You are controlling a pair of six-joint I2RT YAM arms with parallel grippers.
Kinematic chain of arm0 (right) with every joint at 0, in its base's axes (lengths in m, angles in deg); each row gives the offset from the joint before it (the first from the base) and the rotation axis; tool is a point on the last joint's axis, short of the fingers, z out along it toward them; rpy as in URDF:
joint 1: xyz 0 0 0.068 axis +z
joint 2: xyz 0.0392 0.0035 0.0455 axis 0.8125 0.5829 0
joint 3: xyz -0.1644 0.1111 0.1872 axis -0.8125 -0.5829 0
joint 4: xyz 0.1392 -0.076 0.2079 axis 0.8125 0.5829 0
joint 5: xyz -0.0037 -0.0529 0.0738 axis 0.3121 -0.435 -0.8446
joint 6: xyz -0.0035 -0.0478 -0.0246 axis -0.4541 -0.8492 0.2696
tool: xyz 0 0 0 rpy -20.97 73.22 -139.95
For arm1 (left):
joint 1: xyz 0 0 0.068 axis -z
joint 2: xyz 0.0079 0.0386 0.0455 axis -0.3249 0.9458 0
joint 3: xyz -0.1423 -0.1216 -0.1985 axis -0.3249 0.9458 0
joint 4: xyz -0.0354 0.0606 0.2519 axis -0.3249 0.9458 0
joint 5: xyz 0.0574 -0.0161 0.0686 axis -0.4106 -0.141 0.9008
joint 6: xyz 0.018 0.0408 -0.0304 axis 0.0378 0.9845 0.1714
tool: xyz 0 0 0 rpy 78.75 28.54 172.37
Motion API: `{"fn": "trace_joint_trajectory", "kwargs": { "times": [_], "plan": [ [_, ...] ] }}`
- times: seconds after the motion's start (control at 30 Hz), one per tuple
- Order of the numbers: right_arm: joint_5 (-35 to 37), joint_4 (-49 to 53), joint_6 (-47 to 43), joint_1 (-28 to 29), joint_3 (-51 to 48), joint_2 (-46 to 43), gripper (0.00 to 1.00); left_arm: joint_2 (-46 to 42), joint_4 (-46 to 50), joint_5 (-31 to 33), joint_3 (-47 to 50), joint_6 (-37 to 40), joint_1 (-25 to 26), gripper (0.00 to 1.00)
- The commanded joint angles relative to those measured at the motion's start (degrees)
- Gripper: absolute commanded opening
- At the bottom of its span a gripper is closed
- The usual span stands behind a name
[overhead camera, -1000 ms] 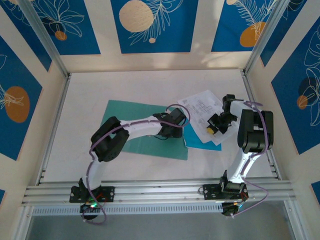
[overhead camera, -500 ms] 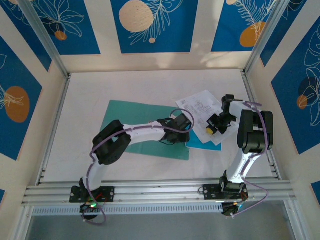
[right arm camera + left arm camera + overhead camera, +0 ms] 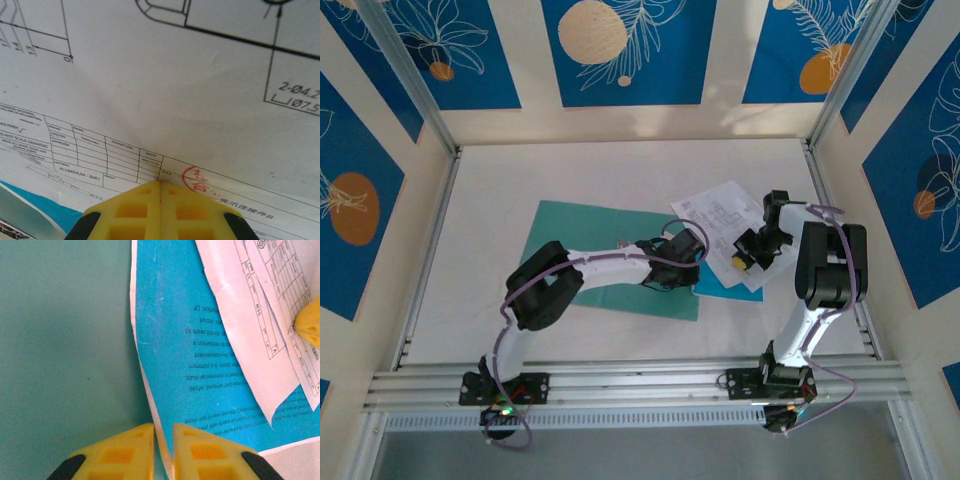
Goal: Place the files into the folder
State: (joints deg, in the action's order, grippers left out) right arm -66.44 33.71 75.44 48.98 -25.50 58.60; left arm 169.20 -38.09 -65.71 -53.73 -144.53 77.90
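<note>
White counter [image 3: 620,170], blue-patterned walls [image 3: 620,50]. The files [image 3: 720,210] lie fanned just right of the folder [image 3: 570,230], overlapping its right edge. Left gripper [image 3: 162,432] is narrow, closing at their left edge. Right gripper [image 3: 160,187] is fully closed, tips pressing on them. Folder's leftward, left arm nearer.

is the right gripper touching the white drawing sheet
Touching. In the right wrist view the tips of the shut right gripper meet the white drawing sheet with no gap, and the paper creases toward them.
</note>
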Motion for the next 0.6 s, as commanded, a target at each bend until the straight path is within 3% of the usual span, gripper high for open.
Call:
{"fn": "trace_joint_trajectory", "kwargs": {
  "times": [0.0,0.13,0.37,0.57],
  "plan": [
    [1.8,2.1,0.8,0.2,-2.0,-0.7,0.06,-0.2,0.0,0.1,0.5,-0.3,0.5,0.11],
    [1.0,2.0,1.0,0.0,-1.9,-2.8,0.09,-1.5,-0.5,0.4,2.1,-1.0,0.4,0.02],
    [-0.5,2.5,1.1,0.5,-2.0,-10.6,0.38,-5.8,-4.2,0.6,9.6,-3.5,-1.0,0.00],
    [-0.2,4.3,1.3,1.9,-1.6,-15.1,0.41,-10.5,-6.2,0.7,15.6,-4.2,-2.6,0.00]
  ]
}}
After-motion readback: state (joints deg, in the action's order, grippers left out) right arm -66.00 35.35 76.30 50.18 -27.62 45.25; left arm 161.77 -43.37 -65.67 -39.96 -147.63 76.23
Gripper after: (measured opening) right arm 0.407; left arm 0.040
